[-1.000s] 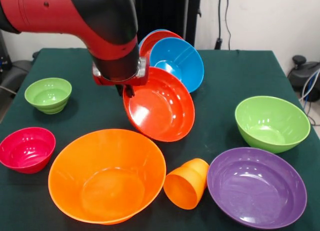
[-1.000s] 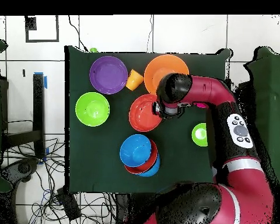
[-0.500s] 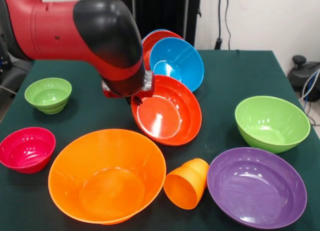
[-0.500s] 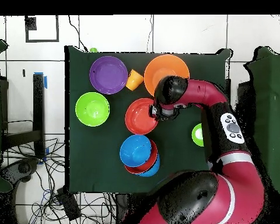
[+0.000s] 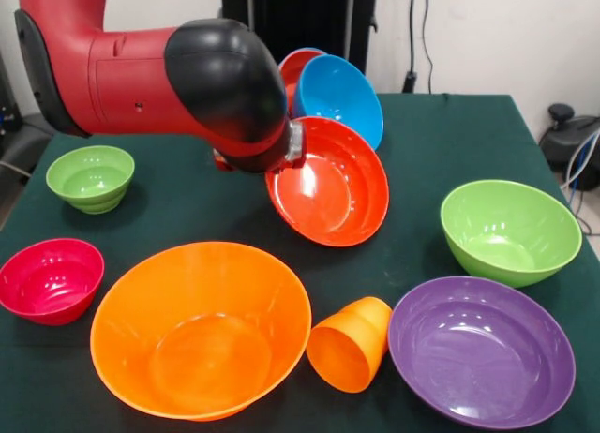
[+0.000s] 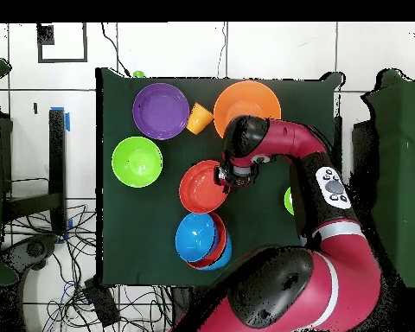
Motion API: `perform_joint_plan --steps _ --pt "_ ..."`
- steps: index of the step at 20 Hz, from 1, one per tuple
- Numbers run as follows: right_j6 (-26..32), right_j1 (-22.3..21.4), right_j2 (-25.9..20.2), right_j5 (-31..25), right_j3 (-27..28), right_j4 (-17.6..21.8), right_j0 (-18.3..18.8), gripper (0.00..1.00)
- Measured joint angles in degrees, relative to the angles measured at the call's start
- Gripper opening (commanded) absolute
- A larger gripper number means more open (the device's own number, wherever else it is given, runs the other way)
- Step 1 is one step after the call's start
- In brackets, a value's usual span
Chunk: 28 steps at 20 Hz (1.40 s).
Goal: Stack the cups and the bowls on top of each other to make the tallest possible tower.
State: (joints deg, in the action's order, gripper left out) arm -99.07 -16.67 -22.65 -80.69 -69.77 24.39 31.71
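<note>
My gripper (image 5: 292, 156) is shut on the rim of a red-orange bowl (image 5: 330, 182), which hangs tilted above the cloth; the arm's black elbow hides most of the fingers. From above, the gripper (image 6: 221, 175) sits at the right rim of that bowl (image 6: 201, 188). Just beyond it stands the tower (image 5: 330, 88), a leaning nest with a blue bowl (image 6: 196, 237) on top and a red-orange one beneath. The orange cup (image 5: 350, 344) lies on its side between the large orange bowl (image 5: 200, 325) and the purple bowl (image 5: 480, 349).
A large green bowl (image 5: 509, 231) stands at the right of the front view. A small green bowl (image 5: 90, 177) and a magenta bowl (image 5: 50, 278) stand at the left. The arm (image 6: 284, 147) reaches over the large orange bowl (image 6: 245, 99) in the overhead view.
The arm has carried the held red-orange bowl rightward and farther back in the front view, closer to the blue-topped pile. That pile has shifted back a little; the other bowls and the cup have stayed put.
</note>
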Motion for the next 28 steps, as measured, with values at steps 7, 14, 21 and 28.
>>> perform_joint_plan --steps 7,14,21,28 --pt "0.0 -2.3 0.1 -4.3 -2.4 0.0 -0.1 0.0" --pt "0.0 -6.4 0.2 -4.2 -8.2 0.0 0.6 0.0" --pt "0.0 -11.6 0.2 -2.5 -16.0 0.0 2.7 0.0" --pt "0.0 -18.1 0.2 6.1 -26.5 2.7 6.2 0.0"
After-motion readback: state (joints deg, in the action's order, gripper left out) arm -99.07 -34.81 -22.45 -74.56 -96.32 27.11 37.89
